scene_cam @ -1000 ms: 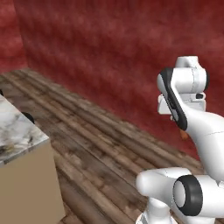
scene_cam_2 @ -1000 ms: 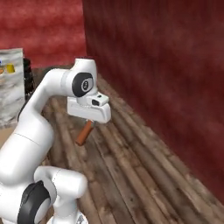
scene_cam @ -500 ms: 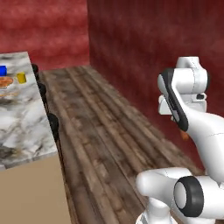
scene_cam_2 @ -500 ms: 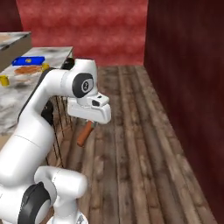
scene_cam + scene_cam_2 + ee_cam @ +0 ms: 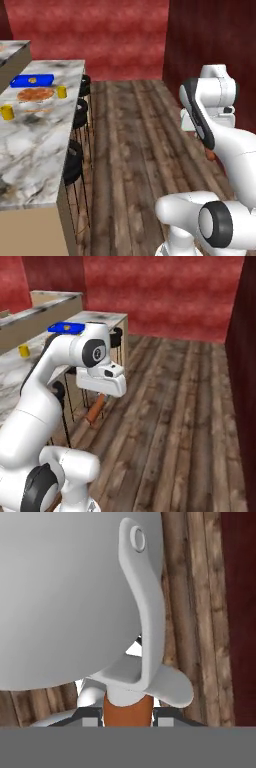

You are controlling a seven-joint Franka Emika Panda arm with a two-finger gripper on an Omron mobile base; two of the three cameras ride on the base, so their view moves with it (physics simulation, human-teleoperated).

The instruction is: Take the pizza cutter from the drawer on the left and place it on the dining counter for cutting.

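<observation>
Reddish-brown handle of the pizza cutter (image 5: 127, 709) sat pinched in the gripper (image 5: 98, 397), hanging down over the floor — dining counter (image 5: 35, 145) lay off to the arm's left (blade fwd in hand view).

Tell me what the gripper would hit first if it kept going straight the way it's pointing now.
The gripper points down, holding the pizza cutter. Straight on, the cutter would probably meet the wooden floor first, beside the dining counter rather than over it. The gap to the floor is hard to judge.
</observation>
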